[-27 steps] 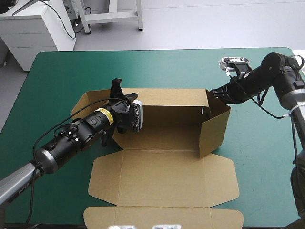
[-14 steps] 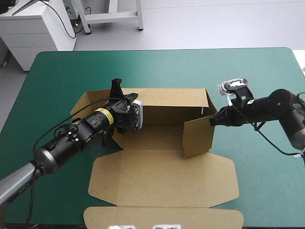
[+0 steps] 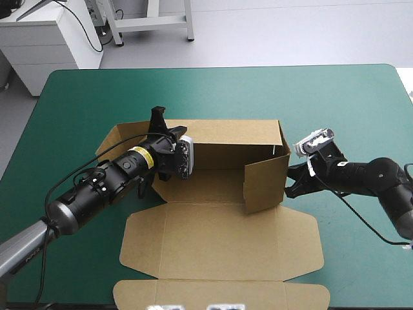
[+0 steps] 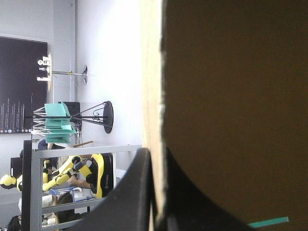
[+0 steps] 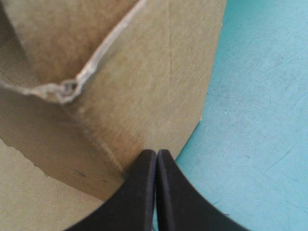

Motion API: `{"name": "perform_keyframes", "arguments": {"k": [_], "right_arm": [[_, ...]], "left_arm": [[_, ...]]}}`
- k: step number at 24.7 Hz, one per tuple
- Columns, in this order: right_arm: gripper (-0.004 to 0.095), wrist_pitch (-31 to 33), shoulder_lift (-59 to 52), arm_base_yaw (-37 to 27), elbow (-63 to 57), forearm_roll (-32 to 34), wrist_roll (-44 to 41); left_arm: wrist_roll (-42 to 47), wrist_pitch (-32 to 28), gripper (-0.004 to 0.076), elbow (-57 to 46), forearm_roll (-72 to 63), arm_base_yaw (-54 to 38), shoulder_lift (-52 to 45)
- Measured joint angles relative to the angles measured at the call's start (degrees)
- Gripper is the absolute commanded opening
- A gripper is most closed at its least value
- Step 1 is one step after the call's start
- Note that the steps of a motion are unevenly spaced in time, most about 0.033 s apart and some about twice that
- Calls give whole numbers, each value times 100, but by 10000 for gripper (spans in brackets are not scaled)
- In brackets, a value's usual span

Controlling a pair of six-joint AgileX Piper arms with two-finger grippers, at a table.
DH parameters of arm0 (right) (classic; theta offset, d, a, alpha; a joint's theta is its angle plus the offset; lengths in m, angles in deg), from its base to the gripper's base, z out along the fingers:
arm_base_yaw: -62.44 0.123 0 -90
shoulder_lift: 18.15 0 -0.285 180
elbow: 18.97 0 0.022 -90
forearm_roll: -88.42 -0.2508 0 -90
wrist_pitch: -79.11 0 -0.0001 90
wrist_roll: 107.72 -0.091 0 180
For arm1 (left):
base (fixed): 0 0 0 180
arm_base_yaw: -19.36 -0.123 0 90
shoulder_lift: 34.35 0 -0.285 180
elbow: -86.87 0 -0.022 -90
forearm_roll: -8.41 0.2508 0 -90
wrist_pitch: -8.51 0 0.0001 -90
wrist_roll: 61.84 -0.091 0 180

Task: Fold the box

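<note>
1. At mid-table on the teal-green cover (image 3: 84, 97), the box (image 3: 219, 242) sits part-built. Its rear wall (image 3: 232, 135) is upright, the right side wall (image 3: 266, 184) is raised and angled inward, and the front panels lie flat toward the near edge.
2. The left gripper (image 4: 156, 163) has its black fingers all but closed, pinching the rear wall's left end with the board edge between them.
3. The right gripper (image 5: 156, 153) has its fingers pressed together in one point, gripping nothing. The tip touches the right side wall's outer face.
</note>
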Motion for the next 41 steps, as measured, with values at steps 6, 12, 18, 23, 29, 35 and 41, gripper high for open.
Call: {"name": "perform_keyframes", "arguments": {"k": [6,12,18,23,29,35,41], "right_arm": [[297,-48,-12,0,-38,-276,825],[458,312,-17,0,-38,-283,1369],[668,714,-28,0,-38,-339,1429],[680,486,152,238,-38,-583,1514],[680,-285,263,768,-38,-558,1291],[680,-718,283,963,-38,-72,388],[675,-784,304,970,-38,122,199]], "left_arm": [[-17,8,-8,0,2,0,0],[-21,15,-8,0,17,0,0],[-21,15,-8,0,24,0,0],[-21,46,-8,0,24,0,0],[-21,86,-8,0,24,0,0],[-21,333,-8,29,188,283,-5],[274,571,-8,40,338,504,-53]]}}
